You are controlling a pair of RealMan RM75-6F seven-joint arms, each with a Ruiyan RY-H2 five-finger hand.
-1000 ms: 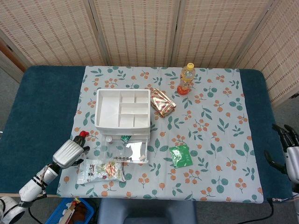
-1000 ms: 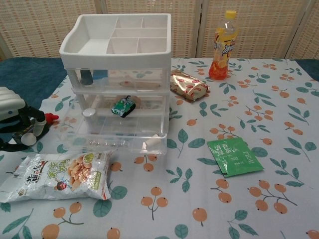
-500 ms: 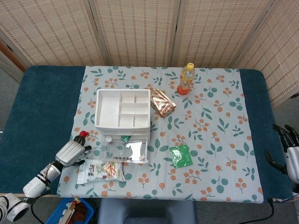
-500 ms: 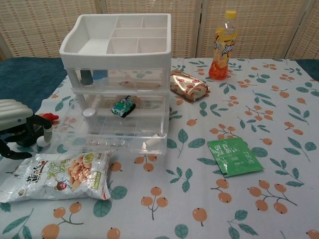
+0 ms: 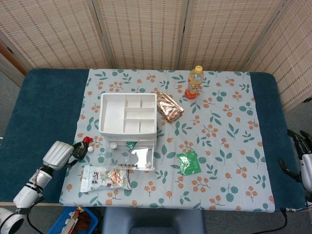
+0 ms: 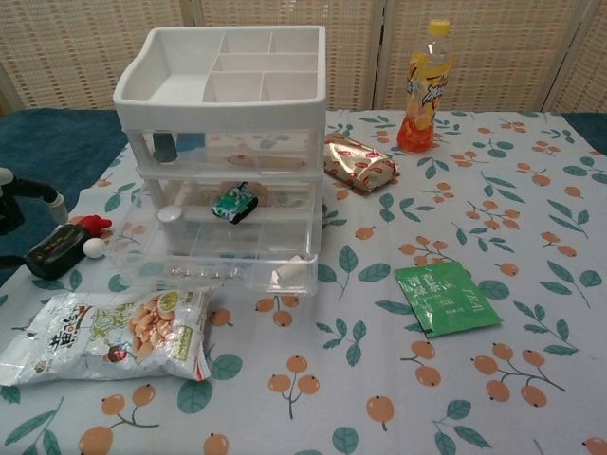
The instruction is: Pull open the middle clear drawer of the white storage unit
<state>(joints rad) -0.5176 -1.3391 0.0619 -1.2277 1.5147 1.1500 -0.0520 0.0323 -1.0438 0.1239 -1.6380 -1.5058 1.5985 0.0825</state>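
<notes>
White storage unit [image 5: 127, 114] sits left of centre on the cloth; we judge its middle clear drawer [image 6: 226, 204] unopened, while the bottom one juts out. Left hand [image 5: 57, 155] beside it grasps nothing; right hand [image 5: 304, 161] idles at the table edge, fingers apart. Room in front is narrowed by the snack bag [image 6: 109, 334].

snack bag [image 6: 109, 332] before drawer unit [image 6: 226, 142] — seemingly apart

The white storage unit [image 6: 223, 90] stands upright, its bottom clear drawer [image 6: 223, 248] pulled well forward.
</notes>
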